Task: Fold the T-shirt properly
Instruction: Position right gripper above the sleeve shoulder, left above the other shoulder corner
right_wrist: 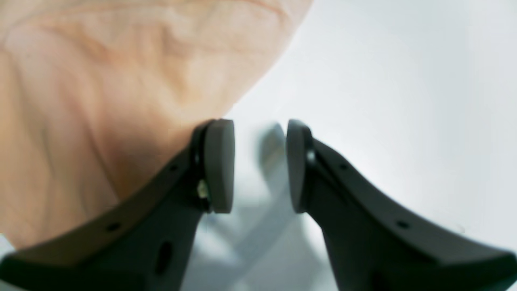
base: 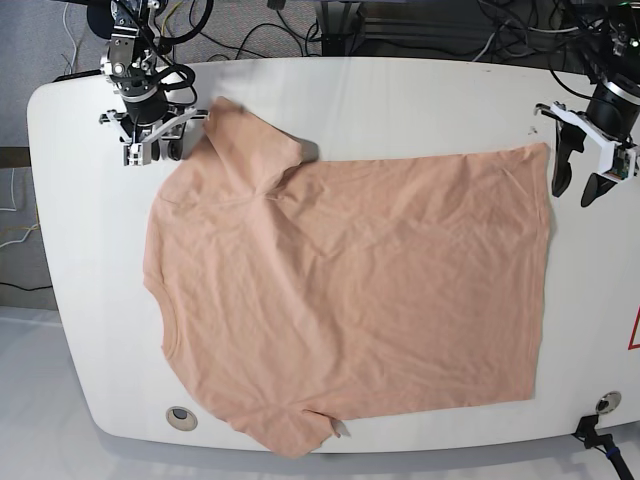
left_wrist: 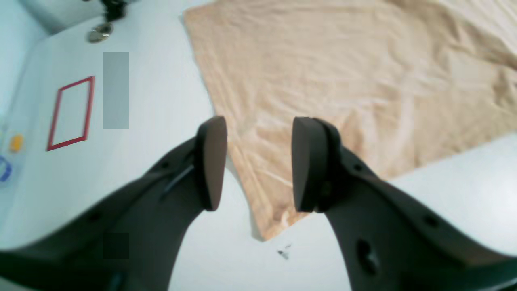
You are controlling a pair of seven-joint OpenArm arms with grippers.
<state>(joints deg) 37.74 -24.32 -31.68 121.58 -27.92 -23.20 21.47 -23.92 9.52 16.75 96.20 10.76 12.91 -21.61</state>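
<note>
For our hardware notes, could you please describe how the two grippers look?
Both the left gripper and the right gripper have matte black curved jaws ending in flat, rounded dark-grey pads, with small holes along each arm. From the base view, white brackets sit behind them.

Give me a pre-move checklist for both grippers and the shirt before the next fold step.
1. Left gripper open, nothing between its jaws: ok.
2. Right gripper open, nothing between its jaws: ok.
3. Peach short-sleeved cotton T-shirt spread flat on the white table: not ok, wrinkled, with the far sleeve bunched near the right gripper.
4. Left gripper over the shirt's hem corner: ok, corner lies just below its jaws.
5. Right gripper over the sleeve edge: ok, fabric borders one jaw.
6. Near sleeve lying flat: cannot tell, it reaches the table's near edge.
</note>
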